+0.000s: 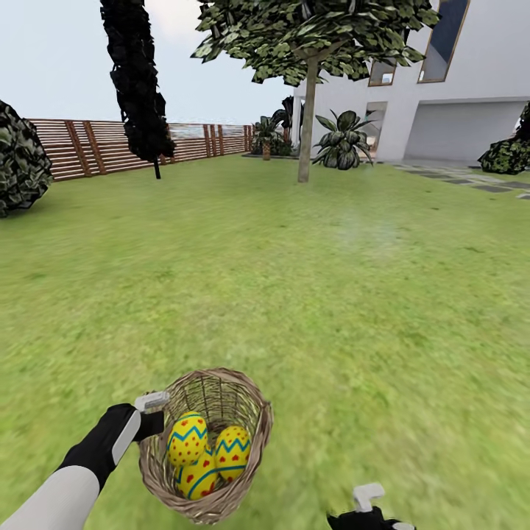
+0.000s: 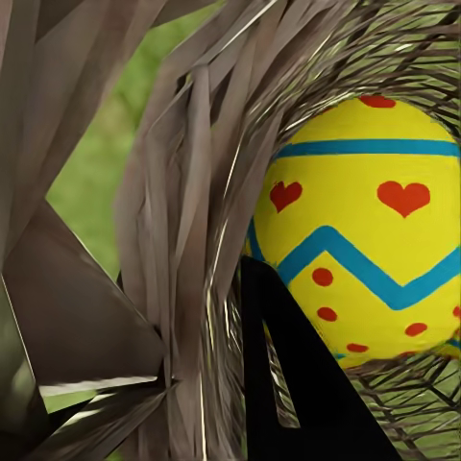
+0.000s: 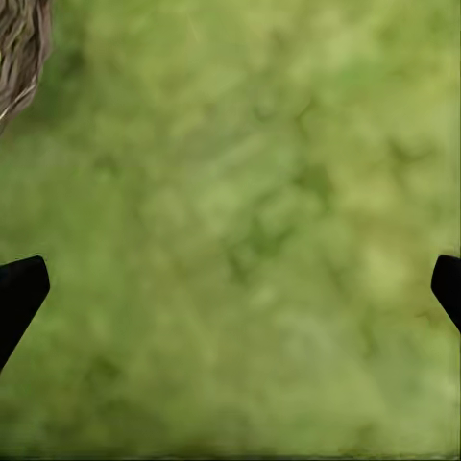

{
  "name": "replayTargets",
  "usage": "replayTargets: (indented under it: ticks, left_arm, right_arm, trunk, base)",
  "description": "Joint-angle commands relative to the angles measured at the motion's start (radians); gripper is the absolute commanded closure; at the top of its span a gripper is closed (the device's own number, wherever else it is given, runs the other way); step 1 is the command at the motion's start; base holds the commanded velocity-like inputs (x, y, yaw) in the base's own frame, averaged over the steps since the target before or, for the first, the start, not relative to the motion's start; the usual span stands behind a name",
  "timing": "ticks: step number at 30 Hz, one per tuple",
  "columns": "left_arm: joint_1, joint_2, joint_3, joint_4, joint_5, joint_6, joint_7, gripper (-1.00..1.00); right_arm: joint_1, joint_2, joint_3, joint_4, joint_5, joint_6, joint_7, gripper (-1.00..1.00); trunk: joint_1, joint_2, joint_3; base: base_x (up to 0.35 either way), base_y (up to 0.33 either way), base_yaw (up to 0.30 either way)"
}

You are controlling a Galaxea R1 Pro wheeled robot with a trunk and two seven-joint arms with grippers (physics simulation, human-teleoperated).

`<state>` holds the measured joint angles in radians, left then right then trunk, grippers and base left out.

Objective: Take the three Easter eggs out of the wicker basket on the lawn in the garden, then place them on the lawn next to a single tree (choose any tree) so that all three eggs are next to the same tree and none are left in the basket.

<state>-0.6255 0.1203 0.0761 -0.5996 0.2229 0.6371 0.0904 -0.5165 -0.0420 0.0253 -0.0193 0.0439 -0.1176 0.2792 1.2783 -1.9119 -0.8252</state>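
Note:
The wicker basket (image 1: 221, 390) hangs low in front of me over the lawn (image 1: 309, 294), tilted, with three Easter eggs inside: one on the left (image 1: 187, 439), one on the right (image 1: 232, 449), and one beneath them (image 1: 197, 480). My left gripper (image 1: 152, 414) is shut on the basket's left rim. In the left wrist view a dark finger (image 2: 298, 384) sits inside the woven wall (image 2: 192, 192), close to an egg (image 2: 365, 230). My right gripper (image 1: 368, 506) hangs open to the basket's right; its wrist view has grass (image 3: 250, 192) between the fingertips and the basket's edge (image 3: 19, 48). A tree (image 1: 307, 121) stands far ahead.
A dark narrow cypress-like tree (image 1: 140, 81) stands at the far left before the slatted fence (image 1: 96, 147). A round shrub (image 1: 18, 162) is at the left edge. A broad-leaved plant (image 1: 342, 143) and the white house (image 1: 456, 110) lie behind the tree. Open grass stretches ahead.

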Motion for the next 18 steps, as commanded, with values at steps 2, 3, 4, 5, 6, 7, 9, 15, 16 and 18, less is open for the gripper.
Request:
replayTargets:
  ticks: [2, 3, 4, 5, 6, 7, 9, 15, 16, 18]
  left_arm:
    - [0.0, 0.0, 0.001, -0.002, 0.016, 0.004, 0.007, 1.0]
    - [0.0, 0.0, 0.001, -0.002, 0.016, 0.004, 0.007, 1.0]
    - [0.0, 0.001, 0.001, -0.002, 0.016, 0.004, 0.007, 1.0]
    - [0.0, 0.0, 0.001, -0.002, 0.016, 0.004, 0.006, 1.0]
    - [0.0, 0.0, 0.001, -0.002, 0.016, 0.004, 0.006, 1.0]
    - [0.0, 0.0, 0.001, -0.002, 0.016, 0.004, 0.006, 1.0]
    - [0.0, 0.0, 0.001, -0.002, 0.016, 0.004, 0.006, 1.0]
    - [0.0, 0.001, 0.002, -0.001, 0.016, 0.004, 0.006, 1.0]
    - [0.0, 0.001, 0.003, -0.002, 0.016, 0.004, 0.006, 1.0]
    - [0.0, 0.001, 0.004, -0.002, 0.016, 0.004, 0.006, 1.0]
  right_arm:
    - [0.005, -0.006, 0.002, 0.022, 0.004, -0.004, 0.002, -1.0]
    - [0.009, -0.009, 0.002, 0.028, 0.005, -0.004, 0.001, -1.0]
    - [0.011, -0.009, 0.003, 0.03, 0.005, -0.004, 0.001, -1.0]
    - [0.013, -0.008, 0.007, 0.031, 0.007, -0.004, 0.0, -1.0]
    - [0.014, -0.008, 0.01, 0.032, 0.011, -0.004, -0.005, -1.0]
    - [0.016, -0.007, 0.011, 0.034, 0.013, -0.004, -0.014, -1.0]
    - [0.064, -0.003, 0.013, 0.035, 0.017, -0.007, -0.046, -1.0]
    - [0.201, -0.006, 0.013, 0.035, 0.018, -0.036, -0.069, -1.0]
    - [0.21, -0.005, 0.013, 0.035, 0.019, -0.037, -0.069, -1.0]
    - [0.213, -0.003, 0.013, 0.035, 0.022, -0.037, -0.069, -1.0]
  trunk:
    - [-0.008, 0.014, 0.006]
    - [-0.012, 0.021, 0.009]
    - [-0.016, 0.028, 0.012]
    - [-0.019, 0.035, 0.015]
    - [-0.023, 0.042, 0.018]
    - [-0.027, 0.049, 0.021]
    - [-0.035, 0.063, 0.027]
    - [-0.058, 0.105, 0.046]
    - [-0.062, 0.112, 0.049]
    - [-0.069, 0.126, 0.056]
  base:
    - [0.0, 0.0, 0.0]
    - [0.0, 0.0, 0.0]
    - [0.0, 0.0, 0.0]
    - [0.0, 0.0, 0.0]
    - [0.0, 0.0, 0.0]
    - [0.0, 0.0, 0.0]
    - [0.0, 0.0, 0.0]
    - [0.0, 0.0, 0.0]
    - [0.0, 0.0, 0.0]
    - [0.0, 0.0, 0.0]
